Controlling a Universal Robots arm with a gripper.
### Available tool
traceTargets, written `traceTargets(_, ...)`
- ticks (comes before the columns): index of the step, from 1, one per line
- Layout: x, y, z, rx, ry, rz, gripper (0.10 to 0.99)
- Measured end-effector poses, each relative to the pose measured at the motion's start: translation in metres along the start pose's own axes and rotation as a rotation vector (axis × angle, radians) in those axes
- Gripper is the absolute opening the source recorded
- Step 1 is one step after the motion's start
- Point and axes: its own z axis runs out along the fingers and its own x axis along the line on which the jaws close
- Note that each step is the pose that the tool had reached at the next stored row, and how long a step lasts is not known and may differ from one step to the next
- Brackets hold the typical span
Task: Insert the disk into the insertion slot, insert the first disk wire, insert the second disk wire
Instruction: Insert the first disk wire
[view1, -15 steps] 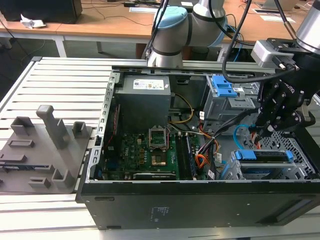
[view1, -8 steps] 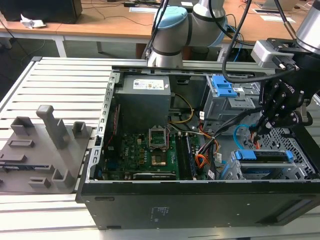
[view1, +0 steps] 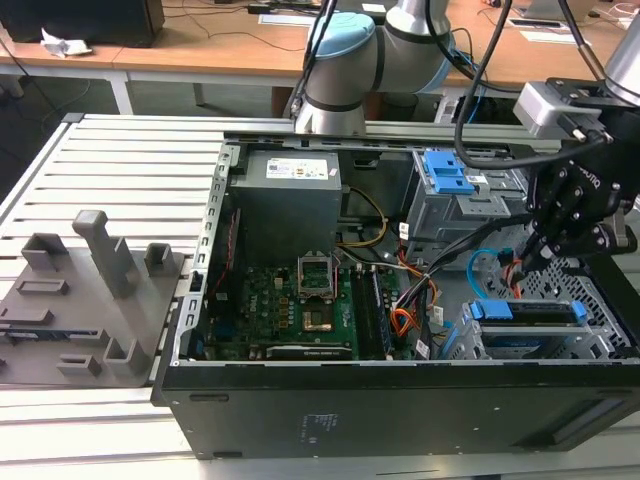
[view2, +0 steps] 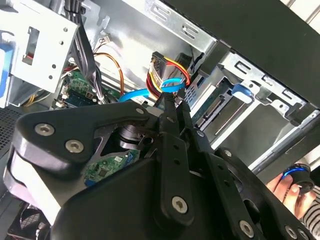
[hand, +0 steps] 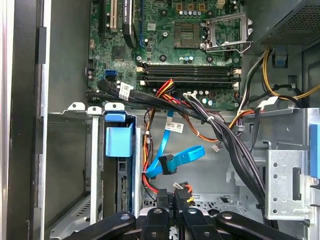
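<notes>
The black gripper (hand: 172, 200) is clenched, tips at the small black plug of the thin orange, red and black wire bundle (hand: 184, 189). The light blue flat cable (hand: 182, 156) loops just beside. The blue-railed disk (view1: 525, 312) sits in the low grey perforated cage (view1: 540, 345).

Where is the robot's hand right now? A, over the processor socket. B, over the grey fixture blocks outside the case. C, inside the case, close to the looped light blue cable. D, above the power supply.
C: the first wrist view shows the hand inside the case, with the looped light blue cable just ahead of it.
</notes>
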Motion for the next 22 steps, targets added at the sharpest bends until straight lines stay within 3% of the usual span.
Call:
traceTargets(11,0.0261,-0.0004,0.0010,0.000,-0.0002,0.000,0.169)
traceTargets(13,0.0352,-0.0005,0.0014,0.000,0.0000,0.000,0.169)
traceTargets(22,0.0376,-0.0034,0.0095,0.000,-0.0054,0.000,0.169)
